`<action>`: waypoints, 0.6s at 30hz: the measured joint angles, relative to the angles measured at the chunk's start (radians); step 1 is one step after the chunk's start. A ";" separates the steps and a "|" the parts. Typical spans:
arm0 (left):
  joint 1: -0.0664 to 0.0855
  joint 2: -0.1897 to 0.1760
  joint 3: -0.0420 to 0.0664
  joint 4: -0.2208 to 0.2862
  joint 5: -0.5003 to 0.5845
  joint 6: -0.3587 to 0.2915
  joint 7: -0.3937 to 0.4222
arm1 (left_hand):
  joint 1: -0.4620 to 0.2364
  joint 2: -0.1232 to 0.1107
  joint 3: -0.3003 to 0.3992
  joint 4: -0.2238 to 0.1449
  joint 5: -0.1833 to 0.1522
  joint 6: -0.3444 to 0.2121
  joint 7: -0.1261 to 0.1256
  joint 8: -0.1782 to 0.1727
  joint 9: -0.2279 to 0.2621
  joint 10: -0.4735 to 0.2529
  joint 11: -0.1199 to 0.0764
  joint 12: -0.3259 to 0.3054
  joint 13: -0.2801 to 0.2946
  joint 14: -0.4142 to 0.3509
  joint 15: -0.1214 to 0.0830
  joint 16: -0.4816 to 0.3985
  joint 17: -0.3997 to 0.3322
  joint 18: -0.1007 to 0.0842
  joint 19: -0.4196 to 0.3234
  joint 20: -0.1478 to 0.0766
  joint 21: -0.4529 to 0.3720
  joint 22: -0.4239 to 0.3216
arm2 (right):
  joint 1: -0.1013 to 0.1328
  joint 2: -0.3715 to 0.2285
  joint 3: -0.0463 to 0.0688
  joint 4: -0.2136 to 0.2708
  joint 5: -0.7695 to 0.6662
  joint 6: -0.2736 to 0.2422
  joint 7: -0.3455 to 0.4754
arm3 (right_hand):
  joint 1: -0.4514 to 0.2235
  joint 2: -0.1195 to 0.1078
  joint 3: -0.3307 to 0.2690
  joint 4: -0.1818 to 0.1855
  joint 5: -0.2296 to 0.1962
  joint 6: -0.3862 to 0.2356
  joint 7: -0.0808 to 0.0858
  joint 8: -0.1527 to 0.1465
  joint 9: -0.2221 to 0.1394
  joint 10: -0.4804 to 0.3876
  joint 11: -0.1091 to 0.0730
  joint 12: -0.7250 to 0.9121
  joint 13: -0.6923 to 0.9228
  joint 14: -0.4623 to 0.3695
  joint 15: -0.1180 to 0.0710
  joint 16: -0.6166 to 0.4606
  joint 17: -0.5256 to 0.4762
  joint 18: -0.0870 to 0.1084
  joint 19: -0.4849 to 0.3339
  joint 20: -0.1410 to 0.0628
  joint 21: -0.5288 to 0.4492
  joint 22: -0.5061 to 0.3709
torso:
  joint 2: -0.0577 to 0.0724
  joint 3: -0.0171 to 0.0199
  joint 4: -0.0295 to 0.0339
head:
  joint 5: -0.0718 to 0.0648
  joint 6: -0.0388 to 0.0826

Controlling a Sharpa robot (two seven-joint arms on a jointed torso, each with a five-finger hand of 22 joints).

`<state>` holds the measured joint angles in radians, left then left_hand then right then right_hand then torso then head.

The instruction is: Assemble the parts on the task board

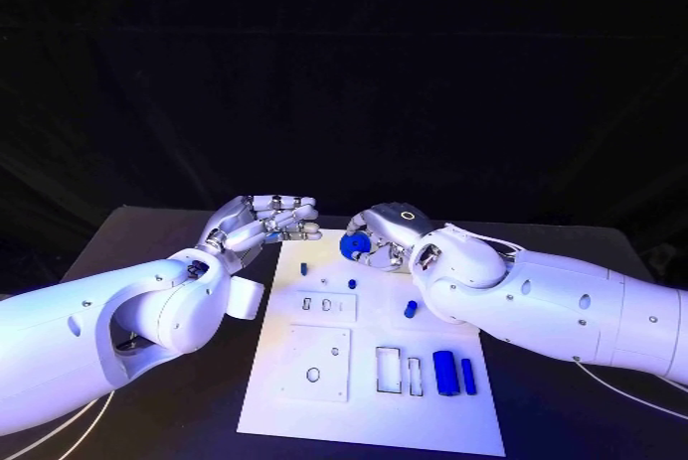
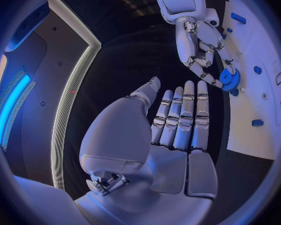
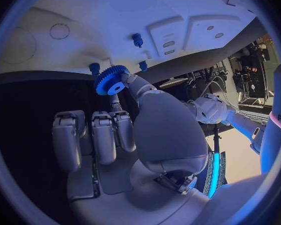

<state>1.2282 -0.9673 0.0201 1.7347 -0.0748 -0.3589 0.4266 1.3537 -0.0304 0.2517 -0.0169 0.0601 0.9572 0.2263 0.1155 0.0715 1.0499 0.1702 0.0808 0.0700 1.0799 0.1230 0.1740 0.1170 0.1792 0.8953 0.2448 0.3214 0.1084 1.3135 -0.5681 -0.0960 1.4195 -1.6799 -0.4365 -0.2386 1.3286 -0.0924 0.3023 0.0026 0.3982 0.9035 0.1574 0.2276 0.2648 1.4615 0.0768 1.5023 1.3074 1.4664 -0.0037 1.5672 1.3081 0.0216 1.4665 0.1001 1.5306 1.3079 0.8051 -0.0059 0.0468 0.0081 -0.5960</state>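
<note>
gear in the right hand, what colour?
Blue; the gear shows best in the right wrist view, held by the right hand.

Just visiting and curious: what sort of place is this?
Probably a robotics lab or demo stand: a black table against dark drapes, a white task board with small blue parts, the right hand holding a blue gear.

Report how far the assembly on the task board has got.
Done: small blue pegs seem to stand on the task board, though how they are seated is unclear.
In hand: the right robot hand pinches a blue gear over the board's far end. The left robot hand holds nothing.
Left: a blue cylinder and a thin blue bar lie loose near the board's front.
</note>
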 measured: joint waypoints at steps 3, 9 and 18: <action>0.000 0.000 0.000 0.000 0.000 0.000 0.000 | 0.000 0.000 0.000 0.000 0.000 0.000 0.000 0.000 0.000 0.000 0.000 0.000 0.000 0.000 0.000 0.000 0.000 0.000 0.000 0.000 0.000 0.000 | -0.004 0.019 -0.001 -0.011 -0.002 0.000 -0.001 | 0.000 0.000 0.003 0.002 0.000 0.000 0.000 0.000 0.000 0.000 0.000 0.000 0.000 0.000 0.000 0.000 0.000 0.000 0.000 0.000 0.000 0.000 | 0.000 0.0000 -0.0007 | 0.002 -0.001; 0.000 0.001 0.000 0.001 0.000 0.000 0.000 | 0.000 0.000 0.000 0.000 0.000 0.000 0.000 0.000 0.000 0.000 0.000 0.000 0.000 0.000 0.000 0.000 0.001 0.000 0.000 0.000 0.000 0.000 | -0.012 0.054 -0.005 -0.053 -0.003 0.000 -0.001 | 0.000 0.000 0.003 0.003 -0.001 -0.001 0.000 -0.002 0.001 0.000 0.000 0.000 0.000 0.000 0.000 0.000 0.000 0.000 0.000 0.000 0.000 0.000 | -0.001 0.0005 -0.0006 | 0.005 -0.003; 0.000 0.002 0.000 0.002 0.000 0.000 0.001 | 0.000 0.000 0.000 0.000 0.000 0.000 0.000 0.000 0.000 0.000 0.000 0.000 0.000 0.000 0.000 0.000 0.001 0.000 0.000 0.000 0.000 0.000 | -0.020 0.083 -0.006 -0.102 0.000 0.003 0.000 | -0.005 -0.005 0.005 0.005 -0.002 -0.002 0.001 0.001 0.001 0.000 0.000 0.000 0.000 0.000 0.000 0.000 0.000 0.000 0.000 0.000 0.000 0.000 | -0.001 0.0006 -0.0012 | 0.009 -0.007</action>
<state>1.2283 -0.9650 0.0201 1.7363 -0.0748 -0.3590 0.4273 1.3537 -0.0304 0.2516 -0.0169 0.0601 0.9572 0.2263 0.1155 0.0715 1.0499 0.1702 0.0808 0.0700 1.0799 0.1230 0.1740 0.1177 0.1792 0.8953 0.2448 0.3214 0.1085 1.2933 -0.4853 -0.1023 1.3171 -1.6803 -0.4338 -0.2387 1.3234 -0.0975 0.3072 0.0073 0.3961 0.9016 0.1587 0.2284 0.2653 1.4615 0.0768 1.5023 1.3073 1.4664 -0.0037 1.5672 1.3079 0.0218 1.4665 0.1001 1.5306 1.3076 0.8038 -0.0054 0.0456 0.0174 -0.6035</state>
